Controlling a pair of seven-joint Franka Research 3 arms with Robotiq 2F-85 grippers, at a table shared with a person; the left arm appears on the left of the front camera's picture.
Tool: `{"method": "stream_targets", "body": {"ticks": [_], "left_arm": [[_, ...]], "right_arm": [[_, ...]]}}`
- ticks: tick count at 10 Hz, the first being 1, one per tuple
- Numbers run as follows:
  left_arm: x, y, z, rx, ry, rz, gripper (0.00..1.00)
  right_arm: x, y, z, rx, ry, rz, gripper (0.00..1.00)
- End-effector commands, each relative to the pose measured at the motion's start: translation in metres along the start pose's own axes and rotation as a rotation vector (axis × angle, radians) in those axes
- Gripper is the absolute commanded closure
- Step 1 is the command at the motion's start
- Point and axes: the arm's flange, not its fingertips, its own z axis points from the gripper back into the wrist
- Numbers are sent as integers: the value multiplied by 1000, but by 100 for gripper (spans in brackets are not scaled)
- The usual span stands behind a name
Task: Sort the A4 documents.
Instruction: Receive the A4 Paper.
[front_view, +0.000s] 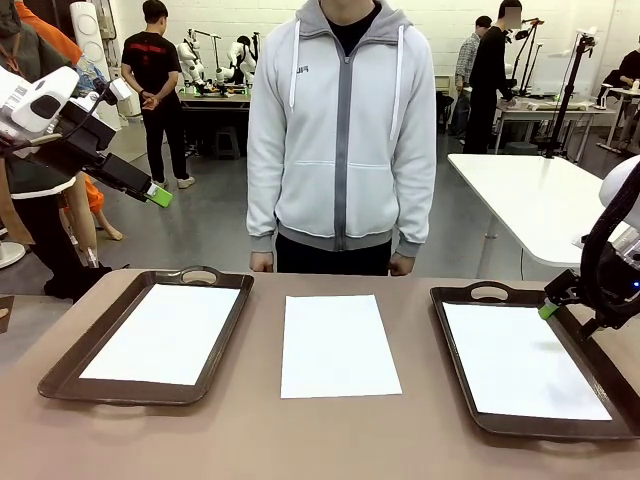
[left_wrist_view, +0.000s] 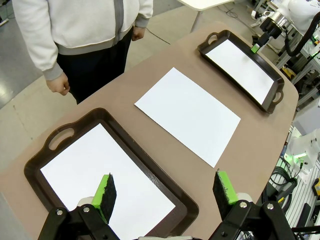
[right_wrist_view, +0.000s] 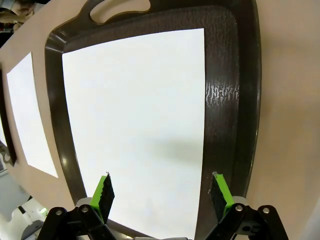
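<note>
Three white A4 documents lie flat on the brown table. One sheet (front_view: 160, 333) fills the left dark brown tray (front_view: 70, 365), one sheet (front_view: 338, 345) lies bare on the table in the middle, and one sheet (front_view: 520, 360) lies in the right tray (front_view: 455, 330). My left gripper (front_view: 157, 194) hangs open high above the left tray's far left side; in its wrist view the open left gripper (left_wrist_view: 165, 187) looks down on that tray's sheet (left_wrist_view: 100, 180). My right gripper (front_view: 547, 310) is open, low over the right tray's far right part, above its sheet (right_wrist_view: 135, 115).
A person in a grey hooded jacket (front_view: 340, 130) stands at the far edge, with one hand (front_view: 262, 262) and the other hand (front_view: 402, 265) hanging at the table's rim. Bare table lies between the trays and the middle sheet (left_wrist_view: 187, 115).
</note>
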Motion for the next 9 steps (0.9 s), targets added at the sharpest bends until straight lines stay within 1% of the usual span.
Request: {"method": "stream_targets", "body": {"ticks": [1,8,9], "left_arm": [[0,0,0,-1,0,-1,0],[0,0,0,-1,0,-1,0],[0,0,0,-1,0,-1,0]], "right_arm": [[1,1,0,0,0,1,0],[0,0,0,0,0,0,0],[-8,24,4,-15,-13,107,0]]}}
